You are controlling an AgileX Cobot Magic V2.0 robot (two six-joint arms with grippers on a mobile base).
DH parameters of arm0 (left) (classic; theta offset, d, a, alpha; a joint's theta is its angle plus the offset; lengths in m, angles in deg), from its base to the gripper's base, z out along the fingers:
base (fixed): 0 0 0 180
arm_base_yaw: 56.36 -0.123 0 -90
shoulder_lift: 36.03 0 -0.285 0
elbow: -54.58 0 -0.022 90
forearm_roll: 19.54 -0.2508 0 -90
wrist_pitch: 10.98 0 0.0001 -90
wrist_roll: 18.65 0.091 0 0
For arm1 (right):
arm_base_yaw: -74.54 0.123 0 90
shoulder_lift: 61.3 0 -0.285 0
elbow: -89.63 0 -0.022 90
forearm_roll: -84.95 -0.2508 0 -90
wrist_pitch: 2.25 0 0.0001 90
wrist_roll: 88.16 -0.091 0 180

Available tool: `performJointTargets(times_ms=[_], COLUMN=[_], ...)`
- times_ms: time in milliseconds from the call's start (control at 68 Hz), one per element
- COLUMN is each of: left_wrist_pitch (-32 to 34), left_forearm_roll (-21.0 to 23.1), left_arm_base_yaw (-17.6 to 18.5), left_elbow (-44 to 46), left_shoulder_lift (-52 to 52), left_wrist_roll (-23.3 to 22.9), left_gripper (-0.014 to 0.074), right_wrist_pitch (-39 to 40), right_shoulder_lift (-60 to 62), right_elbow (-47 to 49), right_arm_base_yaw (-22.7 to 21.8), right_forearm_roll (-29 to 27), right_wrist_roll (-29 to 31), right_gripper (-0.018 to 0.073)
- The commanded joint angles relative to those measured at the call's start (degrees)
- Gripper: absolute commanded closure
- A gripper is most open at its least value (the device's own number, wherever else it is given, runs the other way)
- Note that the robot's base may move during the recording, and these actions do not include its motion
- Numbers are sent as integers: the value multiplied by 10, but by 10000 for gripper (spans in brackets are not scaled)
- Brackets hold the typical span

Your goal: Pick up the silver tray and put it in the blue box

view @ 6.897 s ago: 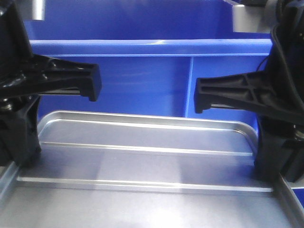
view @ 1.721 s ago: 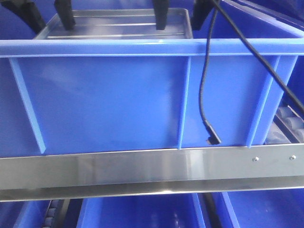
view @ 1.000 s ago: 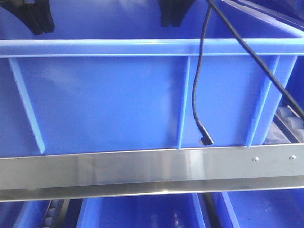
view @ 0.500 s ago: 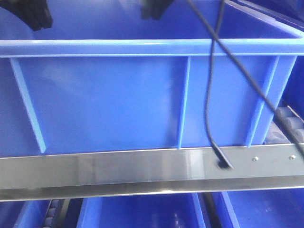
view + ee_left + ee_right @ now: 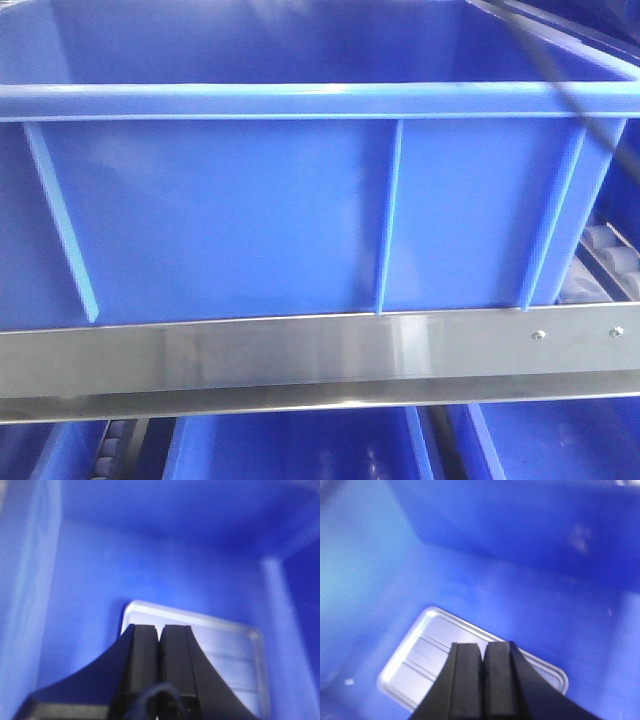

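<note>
The silver tray (image 5: 220, 655) lies flat on the floor of the blue box (image 5: 300, 200), its raised rim and long ridges facing up. From my left wrist camera, my left gripper (image 5: 160, 632) hangs above the tray's near corner, apart from it, with both black fingers pressed together so only a thin seam shows between them; it grips nothing. From my right wrist camera, my right gripper (image 5: 481, 652) hangs higher over the same tray, the fingers likewise closed against each other and empty. The tray there (image 5: 425, 655) sits on the box floor with blue floor showing on all the sides I can see, clear of the box walls.

In the front camera the near wall of the blue box fills the view, ribbed under its thick rim. A steel frame bar (image 5: 300, 355) with two screws runs just below the box. Neither gripper appears in that view.
</note>
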Motion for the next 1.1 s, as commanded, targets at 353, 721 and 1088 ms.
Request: performJointTargets(times_ms=[353,721,1088], left_wrist_pitch=[144,117,113], left_forearm_roll=[-100,-99,-99], left_arm_base_yaw=[25,43,43], left_elbow=[-161,-238,-238], left_shoulder_lift=[338,485,485], left_wrist_roll=[4,4,4], left_gripper=[687,687,687], right_wrist_pitch=[283,264,265], right_shoulder_lift=[319,484,485], right_elbow=[-303,-407,-407], right_arm_base_yaw=[-2,-2,-2], right_forearm_roll=[142,142,142], right_wrist_roll=[1,1,1], right_gripper=[502,502,502])
